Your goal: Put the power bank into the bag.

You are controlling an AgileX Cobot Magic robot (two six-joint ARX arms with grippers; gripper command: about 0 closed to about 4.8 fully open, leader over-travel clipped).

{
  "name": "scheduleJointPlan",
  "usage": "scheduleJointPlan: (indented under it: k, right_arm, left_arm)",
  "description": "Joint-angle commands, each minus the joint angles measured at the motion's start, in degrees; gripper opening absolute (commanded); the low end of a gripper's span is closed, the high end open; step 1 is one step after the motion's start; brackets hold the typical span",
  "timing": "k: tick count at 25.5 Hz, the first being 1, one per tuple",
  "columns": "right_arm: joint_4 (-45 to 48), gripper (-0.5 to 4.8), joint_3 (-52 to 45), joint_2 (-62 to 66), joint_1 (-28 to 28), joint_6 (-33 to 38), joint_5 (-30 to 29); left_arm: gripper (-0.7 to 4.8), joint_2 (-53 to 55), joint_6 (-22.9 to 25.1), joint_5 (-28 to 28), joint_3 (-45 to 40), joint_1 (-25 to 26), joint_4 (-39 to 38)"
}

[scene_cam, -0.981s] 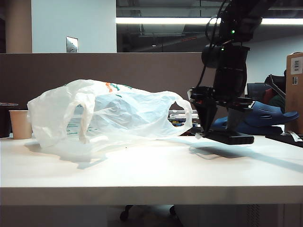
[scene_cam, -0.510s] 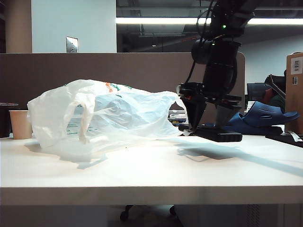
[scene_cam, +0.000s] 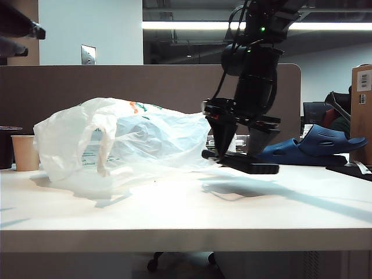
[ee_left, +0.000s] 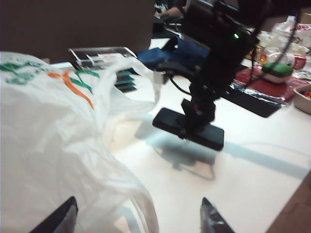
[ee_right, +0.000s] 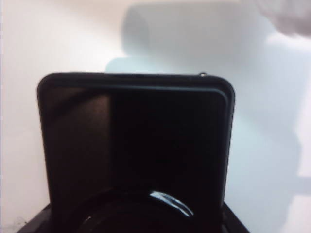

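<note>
Since the earlier frame the right gripper (scene_cam: 237, 156), jaws clamped on the flat black power bank (scene_cam: 247, 164), has carried it nearer the translucent white plastic bag (scene_cam: 125, 142). Transport step; next, finding the bag's mouth. The left gripper (ee_left: 138, 218) hangs above the bag, jaws apart.

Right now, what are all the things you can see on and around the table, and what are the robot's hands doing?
bag: one, see-through white with green and orange print, lying crumpled on the left half of the table.
power bank: one, black, held just above the table beside the bag's opening.
paper cup: one, beige, upright at the table's far left.
sandals: two, blue, behind the power bank on the right.
cardboard box: one, brown, at the right edge.
table: one, white.
right gripper: black, clamped on the power bank, in the air.
left gripper: black fingertips apart, empty, above the bag.
</note>
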Motion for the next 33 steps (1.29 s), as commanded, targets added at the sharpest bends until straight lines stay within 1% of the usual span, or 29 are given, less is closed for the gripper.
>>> scheduleJointPlan:
  k: [1,6,14,18,20,22,24,29,30,31,33]
  right_arm:
    - [1.9,1.71,0.26,-0.74,0.72,0.17,-1.38]
    - [2.47,1.71,0.26,-0.76,1.01,0.17,-1.38]
    - [2.32,1.71,0.26,-0.76,0.98,0.13,-1.36]
    - [2.58,1.71,0.28,-0.76,0.98,0.11,-1.36]
    - [2.58,1.71,0.28,-0.76,0.98,0.11,-1.36]
    - [2.56,1.71,0.28,-0.74,0.98,0.11,-1.36]
    - [2.73,1.71,0.28,-0.76,1.01,0.11,-1.36]
    - [2.69,1.71,0.39,-0.76,1.36,0.13,-1.68]
    - [2.62,1.71,0.55,-0.74,1.44,0.13,-2.1]
    - [2.82,1.71,0.66,-0.74,1.66,0.11,-2.34]
    - [4.07,1.71,0.92,-0.74,2.05,0.15,-3.17]
  left_arm:
    - [3.18,3.58,0.04,2.21,3.02,0.02,1.81]
    - [3.18,8.11,0.22,4.9,8.11,0.02,1.88]
    - [3.18,8.92,0.35,4.68,12.87,-0.04,1.86]
    - [3.18,10.32,0.63,4.44,13.11,-1.81,1.86]
    - [3.18,11.89,2.32,3.76,13.31,-3.32,1.86]
    - [3.18,15.93,4.76,3.13,14.45,-5.99,1.81]
    - [3.19,21.59,6.97,1.05,16.92,-8.11,1.68]
    - [3.22,31.43,8.04,-0.04,22.45,-8.81,1.62]
    - [3.45,32.98,8.2,-0.26,23.37,-8.83,1.62]
    - [3.93,34.93,8.31,-0.46,24.46,-8.9,1.6]
    - [4.72,38.75,8.57,-1.88,27.04,-8.94,1.14]
